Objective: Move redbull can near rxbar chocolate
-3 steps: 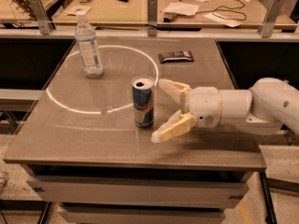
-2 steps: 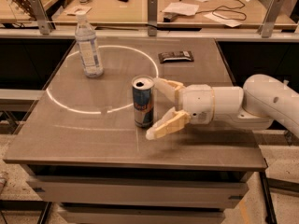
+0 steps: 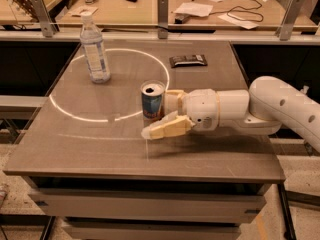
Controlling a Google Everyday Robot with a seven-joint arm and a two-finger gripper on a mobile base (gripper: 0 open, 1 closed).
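The redbull can (image 3: 152, 100) stands upright near the middle of the brown table (image 3: 100, 149), on the right edge of a white circle marking. The rxbar chocolate (image 3: 188, 60) lies flat at the far right of the table, apart from the can. My gripper (image 3: 157, 113) reaches in from the right and is open, with the can between its fingers. One cream finger (image 3: 167, 128) passes in front of the can's base. The other finger (image 3: 174, 95) lies behind the can's right side.
A clear plastic water bottle (image 3: 95, 49) stands at the far left of the table, on the white circle (image 3: 75, 115). A wooden counter (image 3: 210, 9) with papers and cables runs behind the table. My white arm (image 3: 280, 106) crosses the table's right edge.
My gripper has moved left toward the can. Its fingers now straddle the can, where before they were just to its right. The can, bar and bottle have not moved.
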